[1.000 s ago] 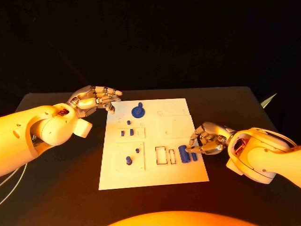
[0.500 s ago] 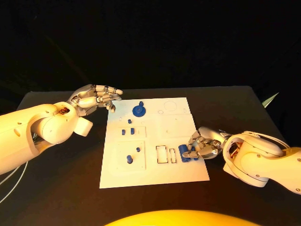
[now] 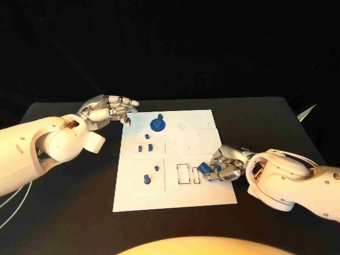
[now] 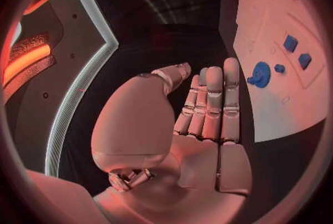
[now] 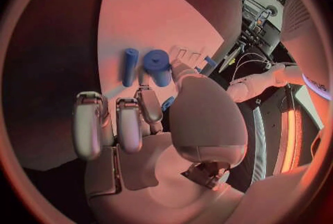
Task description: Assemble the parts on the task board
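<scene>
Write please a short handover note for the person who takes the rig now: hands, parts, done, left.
Left hand: holds nothing, fingers half curled, above the table beside the board's far left corner.
Right hand: at the board's right edge, pinching a blue part.
Gear lies at the far end; small parts sit in the left panels.
Done: cannot tell.
Left: place the pinched part; two slots beside it look unfilled.

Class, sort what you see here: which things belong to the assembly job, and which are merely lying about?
Job: task board; blue gear; blue cylinder at the right hand; blue peg.
Lying about: black table; cables by the left arm.
</scene>
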Robot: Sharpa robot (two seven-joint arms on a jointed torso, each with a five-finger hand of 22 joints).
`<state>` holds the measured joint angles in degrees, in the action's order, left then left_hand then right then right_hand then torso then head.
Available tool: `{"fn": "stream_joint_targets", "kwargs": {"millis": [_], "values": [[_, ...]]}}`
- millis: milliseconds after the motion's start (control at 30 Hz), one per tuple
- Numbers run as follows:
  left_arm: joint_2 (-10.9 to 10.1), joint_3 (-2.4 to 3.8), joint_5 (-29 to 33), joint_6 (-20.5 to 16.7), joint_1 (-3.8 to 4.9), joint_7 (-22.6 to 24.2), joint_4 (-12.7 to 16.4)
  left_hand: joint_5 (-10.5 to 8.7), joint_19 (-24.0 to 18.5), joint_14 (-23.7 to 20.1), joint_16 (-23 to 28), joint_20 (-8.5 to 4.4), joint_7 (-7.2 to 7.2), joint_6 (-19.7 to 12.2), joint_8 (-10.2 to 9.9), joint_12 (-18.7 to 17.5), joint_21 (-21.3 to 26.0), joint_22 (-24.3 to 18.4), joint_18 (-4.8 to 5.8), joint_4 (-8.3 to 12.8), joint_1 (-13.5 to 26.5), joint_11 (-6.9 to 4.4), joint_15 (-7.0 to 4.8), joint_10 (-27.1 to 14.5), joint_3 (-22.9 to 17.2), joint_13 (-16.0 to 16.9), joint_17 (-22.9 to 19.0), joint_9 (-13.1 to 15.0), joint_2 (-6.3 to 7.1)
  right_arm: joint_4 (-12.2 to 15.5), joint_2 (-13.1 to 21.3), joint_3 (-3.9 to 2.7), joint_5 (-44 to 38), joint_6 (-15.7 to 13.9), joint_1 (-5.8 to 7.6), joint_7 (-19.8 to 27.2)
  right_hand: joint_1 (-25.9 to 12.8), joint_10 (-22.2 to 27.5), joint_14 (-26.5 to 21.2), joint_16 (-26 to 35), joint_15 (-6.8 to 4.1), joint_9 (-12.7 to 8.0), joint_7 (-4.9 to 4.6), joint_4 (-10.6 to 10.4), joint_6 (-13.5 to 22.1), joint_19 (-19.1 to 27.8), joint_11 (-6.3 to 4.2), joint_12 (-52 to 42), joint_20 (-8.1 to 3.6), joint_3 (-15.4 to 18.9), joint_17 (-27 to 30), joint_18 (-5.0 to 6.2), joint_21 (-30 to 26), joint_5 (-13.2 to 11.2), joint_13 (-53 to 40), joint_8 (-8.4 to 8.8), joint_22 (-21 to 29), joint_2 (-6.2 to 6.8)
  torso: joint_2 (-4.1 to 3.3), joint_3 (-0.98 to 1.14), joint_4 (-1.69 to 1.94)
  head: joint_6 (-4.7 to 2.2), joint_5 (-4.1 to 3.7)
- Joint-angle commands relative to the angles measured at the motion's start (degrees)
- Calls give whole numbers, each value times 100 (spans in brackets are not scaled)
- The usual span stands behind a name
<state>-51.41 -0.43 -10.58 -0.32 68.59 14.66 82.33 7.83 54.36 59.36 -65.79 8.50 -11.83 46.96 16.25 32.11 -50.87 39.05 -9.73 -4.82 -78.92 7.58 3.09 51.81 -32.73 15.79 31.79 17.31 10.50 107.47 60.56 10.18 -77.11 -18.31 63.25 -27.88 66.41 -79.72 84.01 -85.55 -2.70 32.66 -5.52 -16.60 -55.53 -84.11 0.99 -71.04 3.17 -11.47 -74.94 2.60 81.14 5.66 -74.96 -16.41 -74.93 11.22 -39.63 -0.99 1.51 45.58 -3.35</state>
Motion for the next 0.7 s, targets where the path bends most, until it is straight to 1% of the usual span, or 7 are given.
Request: {"fn": "stream_joint_targets", "kwargs": {"millis": [33, 167, 233, 300, 433, 533, 700], "values": [[4, 3, 9, 99, 2, 42, 20, 15, 28, 5, -24, 27, 1, -54, 34, 31, 35, -12, -86, 2, 13, -1, 27, -42, 14, -10, 10, -9, -6, -37, -59, 27, -189, 134, -63, -247, -8, -64, 421, -27, -38, -20, -2, 11, -40, -421, 2, -70, -39, 59, -525, -93, 38, 22, -70, 25, -1173, -67, 4, -1, 6, -21, 8], [1, 3, 7, 97, 2, 42, 22, 15, 28, 5, -24, 27, 1, -54, 34, 31, 35, -12, -86, 2, 13, -1, 27, -42, 14, -10, 10, -9, -6, -40, -106, 26, -203, 92, -85, -273, 22, -87, 422, -30, -43, -5, 6, 23, -61, -424, -5, -108, -41, 81, -530, -95, 49, 24, -106, 8, -1179, -87, 6, -5, -3, -27, 4], [-2, 3, 6, 97, 2, 41, 23, 15, 28, 5, -24, 27, 1, -54, 34, 31, 35, -12, -86, 2, 13, -1, 27, -42, 14, -10, 10, -9, -6, -27, -114, 26, -199, 12, -91, -259, 115, -136, 425, -39, -55, 27, 24, 46, -103, -429, -21, -195, -48, 104, -547, -99, 74, 28, -185, -31, -1192, -133, 5, -5, -5, -29, 5], [-3, 3, 6, 96, 2, 41, 23, 15, 28, 5, -24, 27, 1, -54, 34, 31, 35, -12, -86, 2, 13, -1, 27, -42, 14, -10, 10, -9, -6, -8, -116, 26, -190, -98, -95, -235, 171, -154, 428, -48, -63, 46, 35, 56, -131, -432, -31, -225, -53, 106, -564, -102, 89, 30, -215, -55, -1199, -166, 4, -4, -3, -35, 5], [-8, 3, 6, 94, 2, 42, 24, 15, 28, 5, -24, 27, 1, -54, 34, 31, 35, -12, -86, 2, 13, -1, 27, -42, 14, -10, 10, -9, -6, 64, -93, 26, -126, -472, -101, -148, 307, -265, 444, -86, -91, 98, 77, 70, -232, -450, -68, -406, -74, 73, -645, -118, 176, 39, -367, -132, -1237, -272, 4, 1, -4, -44, -3], [-9, 3, 6, 94, 2, 42, 24, 16, 29, 4, -24, 27, 0, -56, 35, 33, 37, -14, -86, 3, 10, -1, 27, -44, 13, -11, 10, -9, -7, 123, -53, 25, -32, -682, -101, -99, 377, -314, 454, -112, -110, 125, 105, 79, -294, -461, -93, -478, -89, 33, -701, -129, 230, 43, -428, -175, -1259, -332, 2, 0, -2, -46, -10], [-12, 3, 6, 91, 2, 40, 20, 16, 29, 4, -24, 27, 0, -56, 35, 33, 37, -14, -86, 3, 10, -1, 27, -44, 13, -11, 10, -9, -7, 264, 33, 13, 238, -938, -51, -30, 447, -345, 466, -141, -132, 148, 136, 94, -343, -476, -119, -517, -108, -14, -765, -143, 303, 45, -465, -210, -1289, -379, 3, 2, -4, -51, -3]]}}
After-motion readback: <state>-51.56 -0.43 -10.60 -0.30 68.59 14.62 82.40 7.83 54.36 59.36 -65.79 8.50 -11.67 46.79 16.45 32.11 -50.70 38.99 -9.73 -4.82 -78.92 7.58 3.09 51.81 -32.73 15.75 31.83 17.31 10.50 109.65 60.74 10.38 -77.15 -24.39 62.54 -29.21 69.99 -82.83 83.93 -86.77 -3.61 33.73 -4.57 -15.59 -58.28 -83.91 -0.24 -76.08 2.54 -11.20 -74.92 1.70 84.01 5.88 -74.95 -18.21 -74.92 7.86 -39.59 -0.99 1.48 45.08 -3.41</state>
